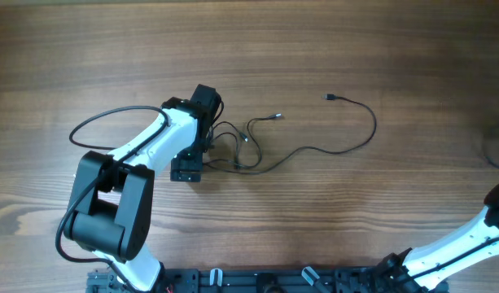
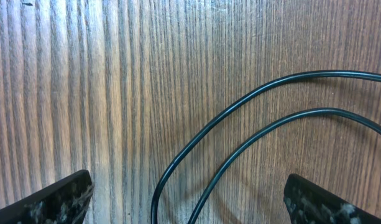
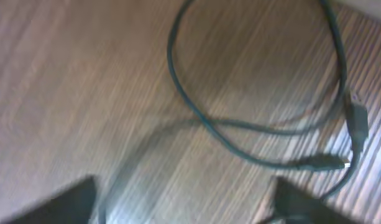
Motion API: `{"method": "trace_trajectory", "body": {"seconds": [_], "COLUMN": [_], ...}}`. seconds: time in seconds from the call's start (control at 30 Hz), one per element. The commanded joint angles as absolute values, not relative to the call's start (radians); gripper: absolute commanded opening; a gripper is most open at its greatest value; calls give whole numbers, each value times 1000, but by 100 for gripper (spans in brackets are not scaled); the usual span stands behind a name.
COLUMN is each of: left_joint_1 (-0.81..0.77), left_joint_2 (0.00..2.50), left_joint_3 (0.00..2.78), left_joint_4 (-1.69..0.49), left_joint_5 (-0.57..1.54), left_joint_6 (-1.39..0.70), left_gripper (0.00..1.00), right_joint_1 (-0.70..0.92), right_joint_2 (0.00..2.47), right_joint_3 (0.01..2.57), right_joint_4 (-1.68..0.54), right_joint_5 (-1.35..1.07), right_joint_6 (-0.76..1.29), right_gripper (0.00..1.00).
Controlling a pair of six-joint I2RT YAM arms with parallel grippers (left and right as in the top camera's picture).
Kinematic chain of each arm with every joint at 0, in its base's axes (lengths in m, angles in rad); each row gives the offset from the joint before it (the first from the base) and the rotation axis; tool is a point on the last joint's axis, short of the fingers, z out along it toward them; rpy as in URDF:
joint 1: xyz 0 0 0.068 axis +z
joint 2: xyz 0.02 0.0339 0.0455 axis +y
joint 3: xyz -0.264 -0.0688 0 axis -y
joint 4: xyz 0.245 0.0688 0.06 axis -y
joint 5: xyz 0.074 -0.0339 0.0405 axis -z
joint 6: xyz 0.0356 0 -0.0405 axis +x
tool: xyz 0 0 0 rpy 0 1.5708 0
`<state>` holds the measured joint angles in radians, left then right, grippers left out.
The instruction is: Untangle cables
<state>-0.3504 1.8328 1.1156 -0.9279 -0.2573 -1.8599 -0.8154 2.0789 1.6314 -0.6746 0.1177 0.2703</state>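
Thin black cables lie tangled [image 1: 237,153] in the middle of the wooden table. One strand runs right in a wide curve [image 1: 371,122] to a plug [image 1: 330,97]. A second plug end [image 1: 273,116] lies just above the knot. My left arm's own cable loops out to the left [image 1: 78,129]. My left gripper [image 1: 189,167] is low over the left side of the tangle. In the left wrist view it is open [image 2: 189,202], with two cable strands [image 2: 240,146] passing between its fingers. My right gripper [image 3: 181,202] is open and empty over a separate cable loop [image 3: 196,115] with plugs [image 3: 358,124].
The right arm [image 1: 485,228] comes in from the bottom right corner, its gripper beyond the overhead frame. A cable [image 1: 495,150] shows at the right edge of the table. The arms' mounting rail [image 1: 265,281] runs along the front edge.
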Motion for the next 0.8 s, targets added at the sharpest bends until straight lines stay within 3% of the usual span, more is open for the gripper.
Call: {"method": "trace_trajectory", "body": {"seconds": [0.0,0.23,0.4,0.57,0.77], "left_joint_1": [-343,-343,-343,-343,-336], "left_joint_2": [1846,1846,1846,1846,1837], "left_joint_3": [1119,1119,1119,1119,1119], "left_joint_4": [-933,-932,-933,-928,-926], "left_joint_5": [-282,-282,-282,-282,-177], "left_joint_6": [-1855,-1855,-1855,-1856,-1789], "left_gripper": [100,100,100,100,100], "right_joint_1": [-819,-809,-718,-508,-187], "right_joint_2": [2091,1844,1633,1593,1654], "right_joint_3": [1625,1625,1625,1625,1620], "right_joint_4": [-712,-749,-841,-981,-1155], "right_joint_5": [155,168,96,-78,-113], "right_joint_6": [388,456,476,498,488], "right_gripper": [100,100,100,100,100]}}
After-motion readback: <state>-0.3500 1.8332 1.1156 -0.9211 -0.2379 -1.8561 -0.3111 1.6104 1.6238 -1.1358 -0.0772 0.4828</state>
